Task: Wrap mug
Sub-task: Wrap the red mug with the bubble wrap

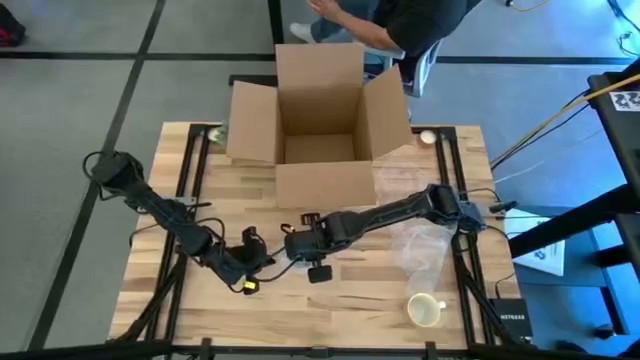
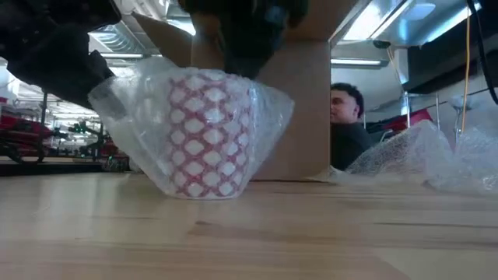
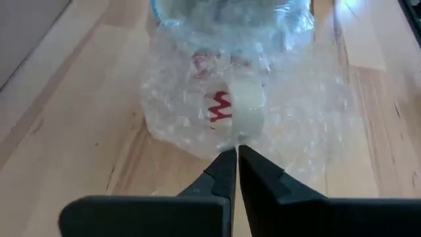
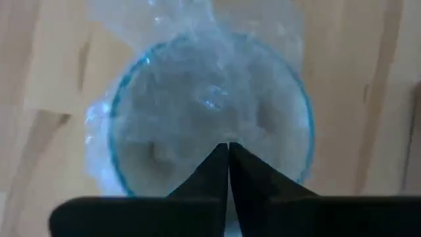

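Note:
A red-and-white patterned mug [image 2: 208,136] with a blue rim [image 4: 131,85] stands upright on the table, swathed in clear bubble wrap [image 2: 120,101]. In the high view both grippers cover it. My left gripper [image 3: 237,150] is shut at the wrap's edge, beside the mug's white handle [image 3: 247,108]. My right gripper [image 4: 228,146] is shut and points down into the mug's mouth, where wrap lies bunched [image 4: 210,99]. My left gripper pinches the bubble wrap's outer edge [image 3: 231,139] between its fingertips, high on the mug's handle side, coming in at a slant from the table's left. The wrap stays around the standing mug. My right gripper's shut fingertips [image 4: 220,161] come from above onto the wrap inside the mug's mouth; pinching or only pressing, I cannot tell.
An open cardboard box [image 1: 320,135] stands at the table's far middle. Loose bubble wrap [image 1: 422,248] and a plain cream mug [image 1: 425,310] lie at the right near side. A person [image 1: 400,25] is beyond the far edge.

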